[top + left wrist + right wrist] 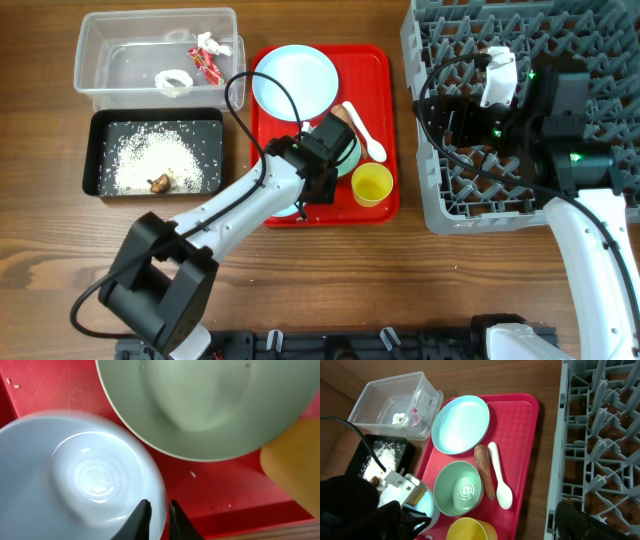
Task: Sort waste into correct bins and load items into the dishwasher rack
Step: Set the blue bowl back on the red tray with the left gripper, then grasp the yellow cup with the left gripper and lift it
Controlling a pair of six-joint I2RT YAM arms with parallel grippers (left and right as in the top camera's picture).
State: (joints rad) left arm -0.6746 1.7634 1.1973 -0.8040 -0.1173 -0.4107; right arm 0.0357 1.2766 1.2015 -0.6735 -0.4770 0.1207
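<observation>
My left gripper is slightly open around the rim of a pale blue bowl at the red tray's front left; in the overhead view the gripper hides most of that bowl. A pale green bowl, a yellow cup, a white spoon, an orange carrot and a pale blue plate lie on the tray. My right gripper hangs over the grey rack, open and empty.
The red tray lies between the bins and the rack. The clear tub holds the red-and-white wrapper and a white scrap. The black tray holds rice and a brown bit.
</observation>
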